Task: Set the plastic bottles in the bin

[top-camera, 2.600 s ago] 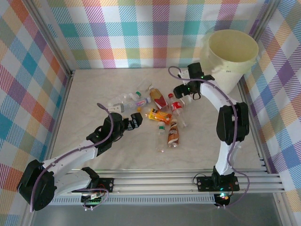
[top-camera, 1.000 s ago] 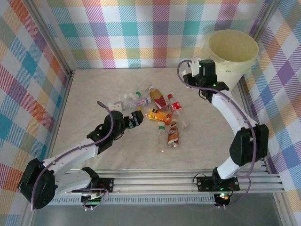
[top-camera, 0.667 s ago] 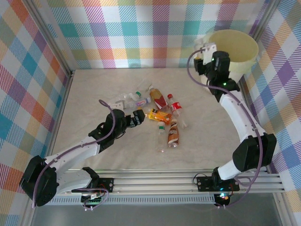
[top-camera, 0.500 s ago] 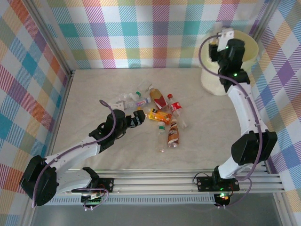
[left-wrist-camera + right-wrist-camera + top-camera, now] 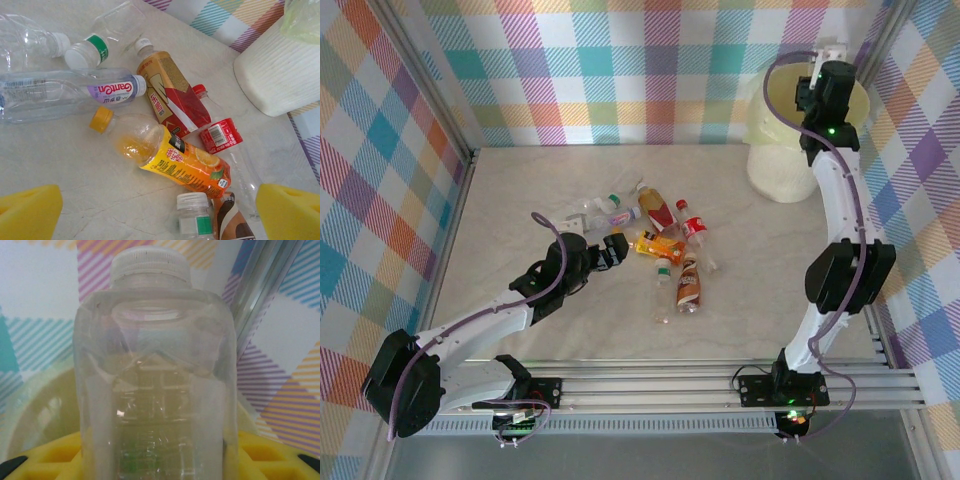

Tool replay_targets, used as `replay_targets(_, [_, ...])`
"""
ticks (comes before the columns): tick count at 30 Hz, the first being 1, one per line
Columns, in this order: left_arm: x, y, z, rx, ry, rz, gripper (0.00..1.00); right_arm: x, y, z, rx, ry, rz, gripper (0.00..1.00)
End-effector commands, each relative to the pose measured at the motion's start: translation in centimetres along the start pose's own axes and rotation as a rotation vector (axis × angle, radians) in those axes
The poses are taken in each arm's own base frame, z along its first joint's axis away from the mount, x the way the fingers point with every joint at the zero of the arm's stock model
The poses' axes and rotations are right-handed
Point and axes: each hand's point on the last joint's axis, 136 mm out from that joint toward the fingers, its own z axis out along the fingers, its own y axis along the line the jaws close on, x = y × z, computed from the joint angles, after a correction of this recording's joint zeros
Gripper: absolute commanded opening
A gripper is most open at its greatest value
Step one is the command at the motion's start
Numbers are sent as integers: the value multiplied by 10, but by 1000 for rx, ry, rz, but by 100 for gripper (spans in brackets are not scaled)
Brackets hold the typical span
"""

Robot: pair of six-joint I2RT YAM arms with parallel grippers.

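Observation:
My right gripper (image 5: 827,72) is raised over the rim of the cream-yellow bin (image 5: 782,170) at the back right. In the right wrist view the right gripper (image 5: 155,460) is shut on a clear bottle with a white cap (image 5: 150,355), and the bin's rim (image 5: 35,410) lies behind it. Several plastic bottles lie in a pile mid-table: an orange one (image 5: 175,157), a brown-and-red one (image 5: 167,92), a red-label one (image 5: 220,135) and a clear one (image 5: 60,95). My left gripper (image 5: 611,250) (image 5: 160,215) hangs open just left of the pile with nothing between its fingers.
The orange-label bottle and a clear, purple-label bottle lie closest to my left fingers. Checked cloth walls on a metal frame (image 5: 450,120) close in the table. Bare tabletop (image 5: 540,180) spreads left of and behind the pile.
My right arm has swung up and to the right with the clear bottle, from above the pile to over the bin. The left gripper has edged slightly toward the pile.

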Motion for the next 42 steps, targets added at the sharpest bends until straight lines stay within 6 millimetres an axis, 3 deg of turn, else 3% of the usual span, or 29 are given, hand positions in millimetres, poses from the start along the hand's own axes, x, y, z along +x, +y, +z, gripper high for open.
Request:
replay_targets(1, [-12,-11,-5,22,-39,-4,99,-14,-17,1,93,-66,36,47])
replay_targets(7, [-11,-8,-5,15,-41,-4,100,-12,-18,-8,108,-125,62,47])
replay_targets(11, [-9,-7,-2,12,-35,-2,100,9,-15,-8,101,-92,58,47])
replay_targets(17, [-7,-8,1,12,-22,1,100,37,-25,7,137,-38,105,51])
replay_targets(24, [-5,-7,2,7,-16,0,100,47,-33,33,175,15,183,56])
replay_targets(31, [-1,-3,3,-6,-3,-11,100,36,-56,54,282,-52,222,59])
replay_targets(35, [2,3,4,-32,-3,-16,100,33,-56,72,304,-61,188,63])
replay_targets(42, [1,12,5,-70,-29,-29,100,32,-63,76,387,-60,197,80])
